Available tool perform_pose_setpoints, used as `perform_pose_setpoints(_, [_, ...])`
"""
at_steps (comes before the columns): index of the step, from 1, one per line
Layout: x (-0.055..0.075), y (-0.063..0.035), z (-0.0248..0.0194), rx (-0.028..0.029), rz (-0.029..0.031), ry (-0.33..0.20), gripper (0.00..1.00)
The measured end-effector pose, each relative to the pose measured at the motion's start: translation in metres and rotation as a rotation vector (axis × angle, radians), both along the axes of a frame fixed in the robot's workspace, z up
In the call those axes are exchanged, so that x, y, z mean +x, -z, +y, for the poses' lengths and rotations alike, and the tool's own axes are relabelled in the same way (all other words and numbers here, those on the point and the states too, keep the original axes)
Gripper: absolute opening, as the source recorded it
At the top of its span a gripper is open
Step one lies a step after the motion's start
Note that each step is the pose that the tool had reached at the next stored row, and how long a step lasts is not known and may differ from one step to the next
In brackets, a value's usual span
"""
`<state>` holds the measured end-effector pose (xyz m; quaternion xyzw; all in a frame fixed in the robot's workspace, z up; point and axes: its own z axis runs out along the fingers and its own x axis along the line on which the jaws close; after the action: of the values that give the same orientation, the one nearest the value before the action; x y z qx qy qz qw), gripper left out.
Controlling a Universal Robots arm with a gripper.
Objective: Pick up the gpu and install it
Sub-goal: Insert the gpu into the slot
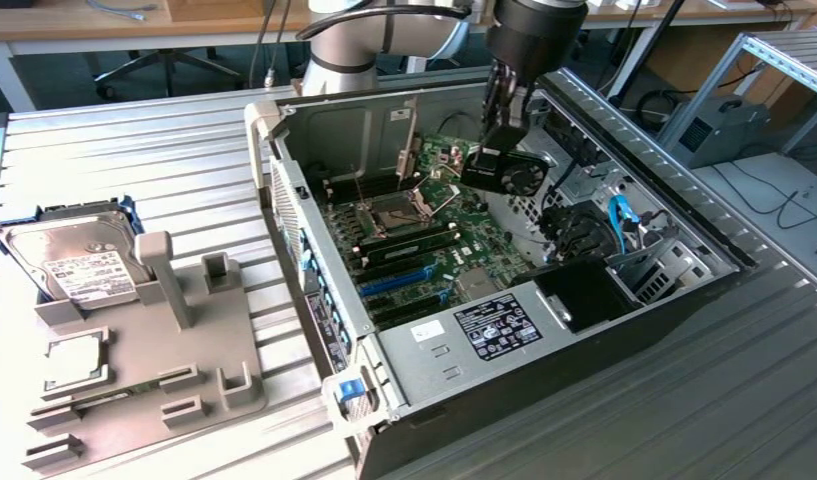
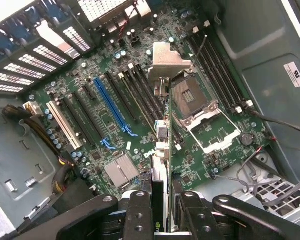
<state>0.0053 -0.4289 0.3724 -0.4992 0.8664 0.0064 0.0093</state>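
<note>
Wrist view, gripper [image 2: 162, 212] clamped on gpu [image 2: 163, 132], card edge-on, apparently hanging over the motherboard [image 2: 215, 132].

pincer [image 1: 504, 140] gripping gpu [image 1: 515, 175] | above motherboard [image 1: 482, 262] | inside open case [image 1: 291, 205]

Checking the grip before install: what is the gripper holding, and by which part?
The gpu, pinched across its flat faces near the middle of its length.
</note>
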Motion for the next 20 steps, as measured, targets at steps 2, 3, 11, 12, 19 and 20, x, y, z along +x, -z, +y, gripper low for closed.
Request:
perform_pose_setpoints(2, [0.0,0.0001,0.0,0.0,0.0,-0.013,0.26])
perform_pose_setpoints(3, [0.0,0.0001,0.0,0.0,0.0,-0.021,0.26])
perform_pose_setpoints(11, [0.0,0.0005,0.0,0.0,0.0,-0.064,0.26])
perform_pose_setpoints(12, [0.0,0.0005,0.0,0.0,0.0,-0.068,0.26])
perform_pose_setpoints(19, [0.0,0.0009,0.0,0.0,0.0,-0.104,0.26])
perform_pose_setpoints(20, [0.0,0.0009,0.0,0.0,0.0,-0.11,0.26])
